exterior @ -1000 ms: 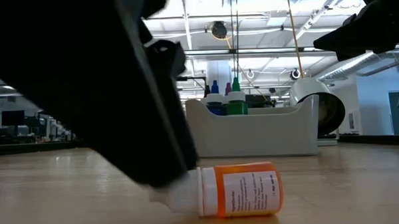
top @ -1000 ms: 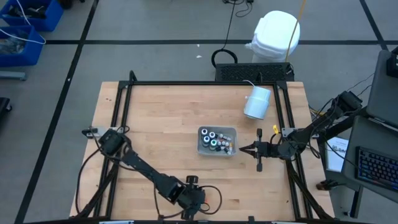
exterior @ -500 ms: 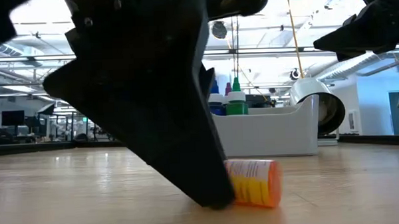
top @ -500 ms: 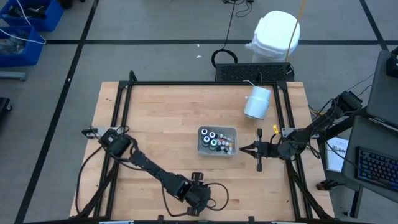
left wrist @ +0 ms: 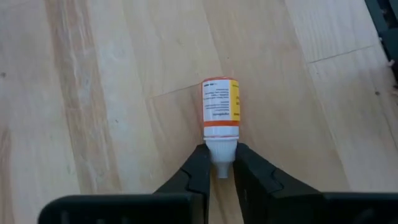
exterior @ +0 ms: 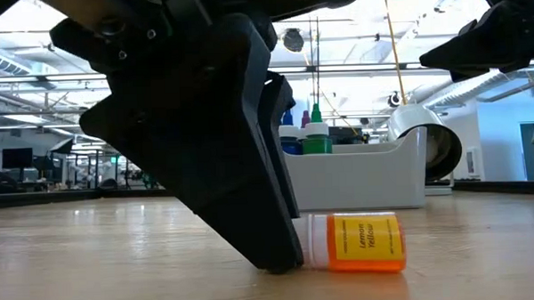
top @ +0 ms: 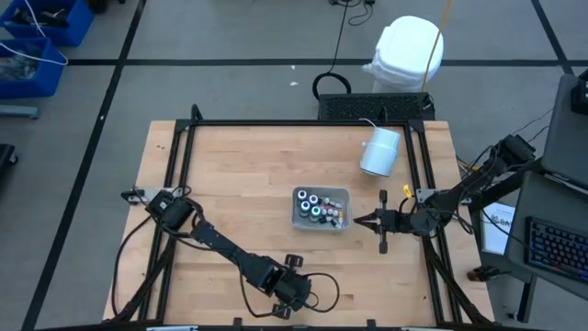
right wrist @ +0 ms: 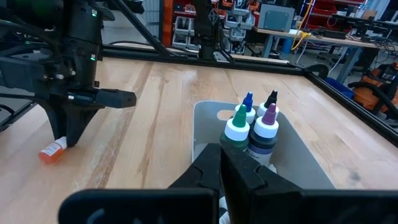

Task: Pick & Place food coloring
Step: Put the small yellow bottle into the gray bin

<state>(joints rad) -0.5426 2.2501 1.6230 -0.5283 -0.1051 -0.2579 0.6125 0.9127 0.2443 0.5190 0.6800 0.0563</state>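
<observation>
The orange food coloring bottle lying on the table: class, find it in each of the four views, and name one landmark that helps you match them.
High view: not visible; the left gripper near the front table edge covers it.
Low view: orange bottle lying at centre bottom.
Left wrist view: at centre, white cap between the fingers.
Right wrist view: small, far left, beneath the left gripper.
Shared landmark: the left gripper closing on its cap.

You have one orange bottle (left wrist: 219, 109) lying loose on the table (top: 248, 175), and one grey tray (top: 320, 223) holding the rest. Your right wrist view resolves four dropper-tipped bottles (right wrist: 251, 127) in it; your overhead view cannot give an exact tray count. One white cylinder (top: 380, 151). Two grippers: left gripper (left wrist: 218, 175), right gripper (top: 359, 220).
</observation>
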